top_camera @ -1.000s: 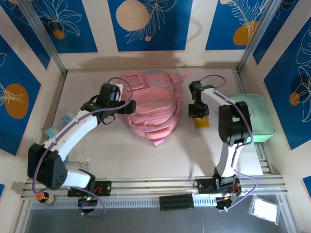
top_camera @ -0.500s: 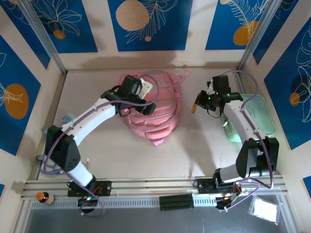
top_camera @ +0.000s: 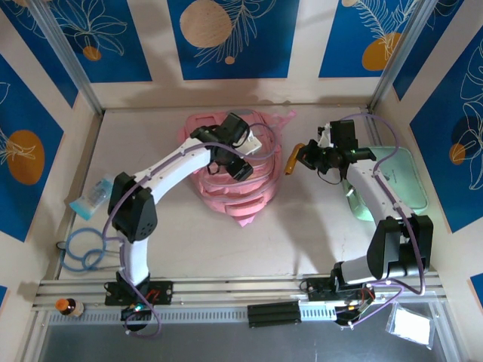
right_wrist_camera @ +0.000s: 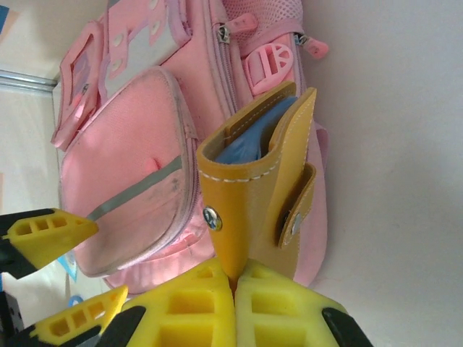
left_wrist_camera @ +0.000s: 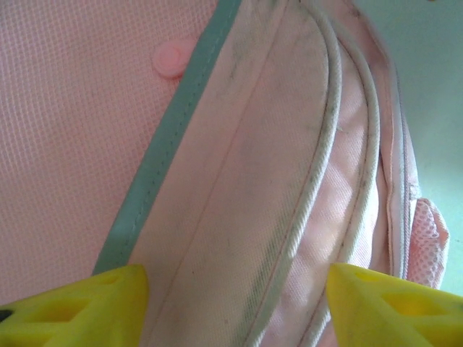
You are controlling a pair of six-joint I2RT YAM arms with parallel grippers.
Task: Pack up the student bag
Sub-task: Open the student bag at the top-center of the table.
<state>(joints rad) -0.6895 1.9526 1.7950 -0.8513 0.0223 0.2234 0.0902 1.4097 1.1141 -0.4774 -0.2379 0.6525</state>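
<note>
left claw (left_wrist_camera: 233, 303) parted over woven pink student bag (left_wrist_camera: 253, 181) | right claw (right_wrist_camera: 235, 290) clamps stitched tan leather pouch (right_wrist_camera: 253, 199)

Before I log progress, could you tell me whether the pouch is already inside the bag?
Out: the right tool holds the pouch beside the bag, outside it.

Bright even light; student bag (left_wrist_camera: 239, 188) close-up slightly soft.

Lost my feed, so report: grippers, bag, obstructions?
Left gripper open, low over large soft pink fabric backpack. Right gripper shut on mustard leather snap pouch, beside backpack. Left arm overlies backpack.
</note>
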